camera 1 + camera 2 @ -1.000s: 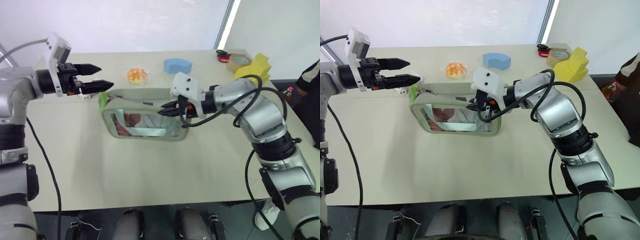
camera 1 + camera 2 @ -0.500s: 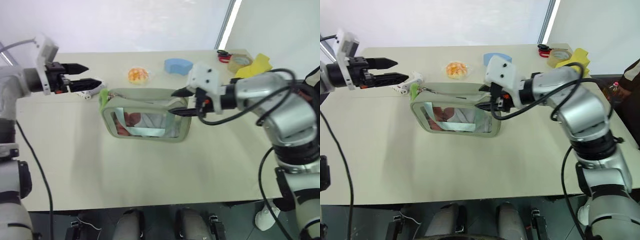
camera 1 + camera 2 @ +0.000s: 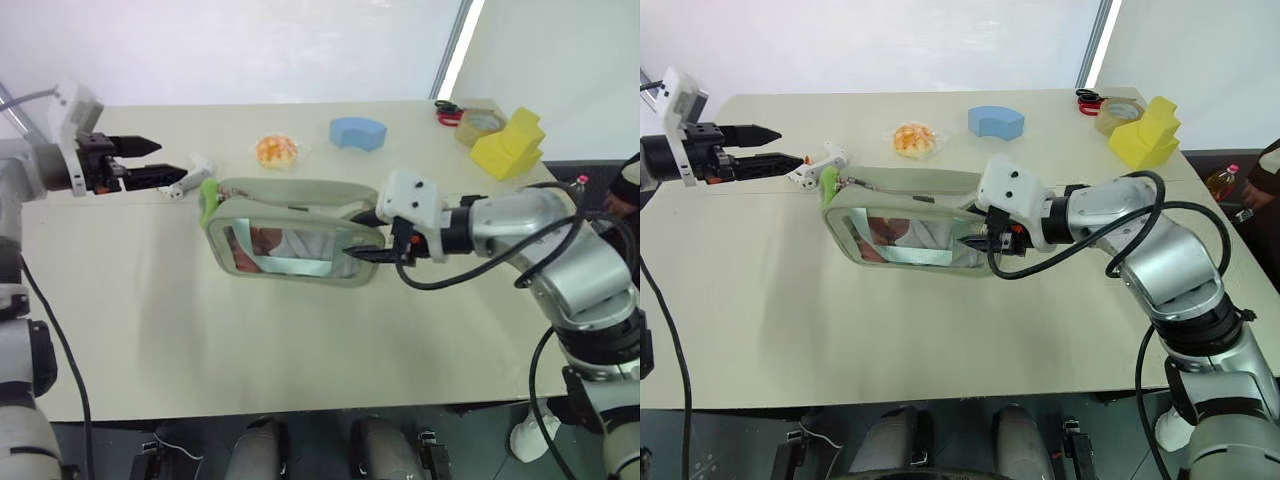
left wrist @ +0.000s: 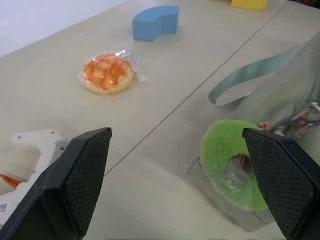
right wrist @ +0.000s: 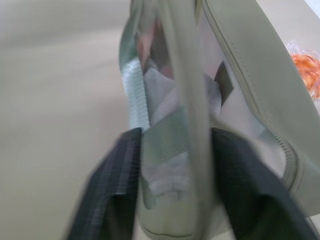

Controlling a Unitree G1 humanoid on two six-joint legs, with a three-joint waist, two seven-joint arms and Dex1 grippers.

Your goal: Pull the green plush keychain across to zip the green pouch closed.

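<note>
Beige desk (image 3: 250, 350) carries everything. Nearest item: sage-green rectangular soft pouch with clear plastic side panel (image 3: 290, 245), lying mid-desk, panel facing the camera. Right gripper (image 3: 366, 236) sits at the pouch's right end; right wrist view shows its two black fingers (image 5: 107, 185) on either side of the pouch's end edge, fabric between them, but still open, not clamped on the pouch. Small lime-green fuzzy plush keychain (image 3: 207, 197) hangs at the pouch's left end, at the zip top corner. Left gripper (image 3: 150, 160) is held above the desk to the left of the keychain, clear of it, fingers (image 4: 82, 172) spread wide with nothing between them. White plastic object (image 3: 190, 170) lies near those fingers. Farther back: wrapped orange-white round item (image 3: 277, 150), blue curved foam block (image 3: 357, 131), yellow foam block (image 3: 508, 142), tape roll (image 3: 478, 122).
</note>
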